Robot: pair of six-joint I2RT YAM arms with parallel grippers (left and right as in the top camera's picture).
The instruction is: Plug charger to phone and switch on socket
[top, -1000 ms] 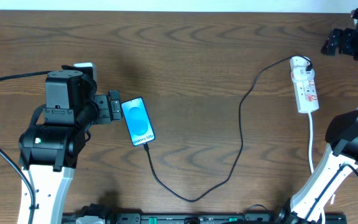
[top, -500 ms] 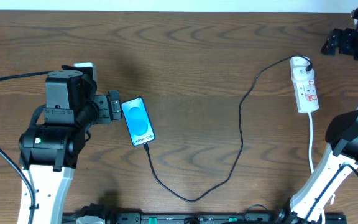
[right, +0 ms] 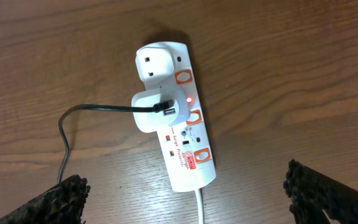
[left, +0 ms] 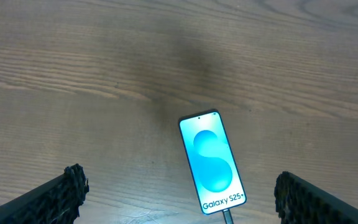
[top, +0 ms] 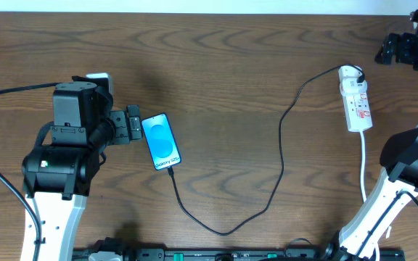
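The phone (top: pixel 161 141) lies screen up on the wooden table, its blue screen lit with "Galaxy S25+" text; it also shows in the left wrist view (left: pixel 211 163). The charger (top: pixel 280 156), a thin black cable, has its tip in the phone's bottom port (left: pixel 227 216) and loops across the table to a white adapter (right: pixel 153 110) in the socket. The socket (top: pixel 356 98) is a white power strip with a small red light lit on its face (right: pixel 178 118). My left gripper (top: pixel 133 125) (left: pixel 179 199) is open and empty, just left of the phone. My right gripper (top: pixel 392 49) (right: pixel 191 199) is open and empty, held above the strip.
The strip's white cord (top: pixel 363 170) runs toward the front edge past the right arm's base (top: pixel 412 156). A second white plug (right: pixel 157 62) sits at the strip's far end. The left arm's body (top: pixel 67 145) stands left of the phone.
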